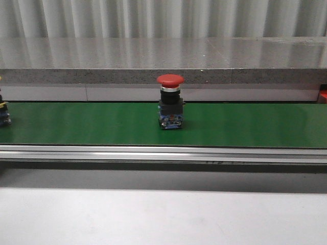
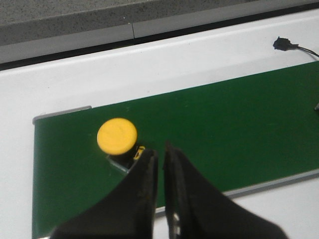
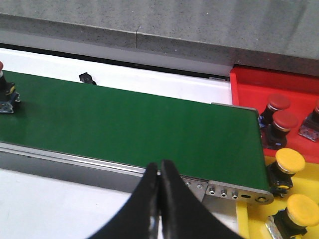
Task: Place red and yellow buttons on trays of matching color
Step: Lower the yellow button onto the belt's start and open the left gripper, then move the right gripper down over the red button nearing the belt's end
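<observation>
A red button [image 1: 170,102] stands upright mid-belt on the green conveyor [image 1: 245,125]; it also shows at the edge of the right wrist view [image 3: 6,92]. A yellow button [image 2: 116,135] stands near the belt's end. My left gripper [image 2: 160,149] is shut and empty, its tips high above the belt, well clear of that button. My right gripper [image 3: 159,169] is shut and empty over the belt's near rail. The red tray [image 3: 249,87] holds red buttons [image 3: 285,121]. The yellow tray [image 3: 247,224] holds yellow buttons [image 3: 290,160]. Neither gripper shows in the front view.
A grey stone ledge [image 1: 163,61] runs behind the conveyor. A metal rail [image 1: 163,153] edges the belt's near side, with white tabletop [image 1: 163,214] in front. A small black connector [image 2: 284,45] lies on the white surface behind the belt.
</observation>
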Controlling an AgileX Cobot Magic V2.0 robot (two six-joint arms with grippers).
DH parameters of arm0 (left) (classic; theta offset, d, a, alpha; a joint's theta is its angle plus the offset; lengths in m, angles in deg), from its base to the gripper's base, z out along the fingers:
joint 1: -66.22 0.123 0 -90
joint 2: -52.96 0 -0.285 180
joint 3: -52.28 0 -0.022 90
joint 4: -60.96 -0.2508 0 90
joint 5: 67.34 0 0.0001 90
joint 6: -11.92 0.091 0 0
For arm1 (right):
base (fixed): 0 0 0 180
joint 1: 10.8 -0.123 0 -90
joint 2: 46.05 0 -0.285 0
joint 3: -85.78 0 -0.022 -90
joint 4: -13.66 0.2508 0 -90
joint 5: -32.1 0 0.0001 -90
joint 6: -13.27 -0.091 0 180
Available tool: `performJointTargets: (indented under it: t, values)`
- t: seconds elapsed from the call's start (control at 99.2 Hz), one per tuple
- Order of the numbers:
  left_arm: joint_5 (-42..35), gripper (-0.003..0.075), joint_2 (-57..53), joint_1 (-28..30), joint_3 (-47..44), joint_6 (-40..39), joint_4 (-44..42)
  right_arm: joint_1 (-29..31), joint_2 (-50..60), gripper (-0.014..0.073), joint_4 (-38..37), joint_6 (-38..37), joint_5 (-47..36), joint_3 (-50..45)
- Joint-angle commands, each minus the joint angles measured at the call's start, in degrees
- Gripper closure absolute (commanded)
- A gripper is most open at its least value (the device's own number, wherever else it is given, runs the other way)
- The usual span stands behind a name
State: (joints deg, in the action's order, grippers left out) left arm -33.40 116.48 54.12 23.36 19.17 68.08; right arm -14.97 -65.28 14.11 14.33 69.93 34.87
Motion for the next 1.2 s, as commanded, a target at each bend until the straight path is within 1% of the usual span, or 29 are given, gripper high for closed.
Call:
performJointTargets:
  t: [0.0, 0.141, 0.252, 0.423, 0.494, 0.544, 0.595, 0.645, 0.665, 0.786, 0.857, 0.907, 0.938, 1.059, 1.19]
  values:
    - [-3.95, 0.0726, -6.35, -0.38, -2.68, 0.01, 0.88, 0.02, -0.72, 0.0662, -0.45, 0.29, -3.85, 1.46]
    - [-3.95, 0.0726, -14.92, -0.38, -8.33, 0.01, 0.88, 0.02, -2.22, 0.0662, -0.45, 0.37, -2.27, 1.91]
    - [-4.06, 0.0725, -20.78, -0.38, -11.67, 0.01, 0.88, -1.79, -5.19, 0.0661, -0.45, 0.37, -1.99, 3.38]
    - [-4.07, 0.0726, -27.14, -0.38, -14.4, 0.01, 0.88, -5.9, -14.07, 0.0659, -0.45, 1.15, -1.88, 8.29]
    - [-3.86, 0.0726, -28.01, -0.38, -14.5, 0.01, 0.88, -7.42, -18.92, 0.0636, -0.45, 2.62, -1.66, 11.17]
    - [-3.86, 0.0725, -28.01, -0.38, -14.5, 0.01, 0.88, -8.26, -22.49, 0.0591, -0.45, 3.3, -1.5, 13.35]
    - [-3.71, 0.0726, -28.01, -0.38, -14.5, 0.01, 0.88, -9.08, -26.22, 0.0522, -0.45, 3.31, -1.21, 15.59]
    - [-3.7, 0.0726, -28.01, -0.38, -14.5, 0.01, 0.88, -10.18, -29.85, 0.0421, -0.45, 3.31, -0.74, 17.9]
    - [-3.7, 0.0726, -28.01, -0.38, -14.5, 0.01, 0.88, -10.45, -31.39, 0.0393, -0.45, 3.31, -0.6, 18.89]
    - [-3.7, 0.0726, -28.01, -0.38, -14.5, 0.01, 0.88, -13.01, -39.56, 0.0131, -0.45, 3.26, 0.53, 24.3]
    - [-3.7, 0.0726, -27.91, -0.38, -14.5, 0.01, 0.88, -14.42, -44.33, 0.0026, -0.09, 3.26, 2.06, 27.45]
    - [-3.7, 0.0725, -27.91, -0.38, -14.5, 0.01, 0.88, -15.33, -47.6, -0.0015, 0.44, 3.26, 3.55, 29.96]
    - [-3.7, 0.0726, -27.91, -0.38, -14.5, 0.01, 0.88, -15.8, -49.97, -0.0024, 1.11, 3.15, 4.54, 31.19]
    - [-3.7, 0.0726, -27.91, -0.38, -14.5, 0.01, 0.88, -16.66, -58.28, -0.0018, 4.91, 1.89, 10.8, 36.75]
    - [-3.7, 0.0726, -27.91, -0.38, -14.5, 0.01, 0.88, -17.19, -65.95, -0.0018, 5.56, 1.89, 15.95, 42.01]
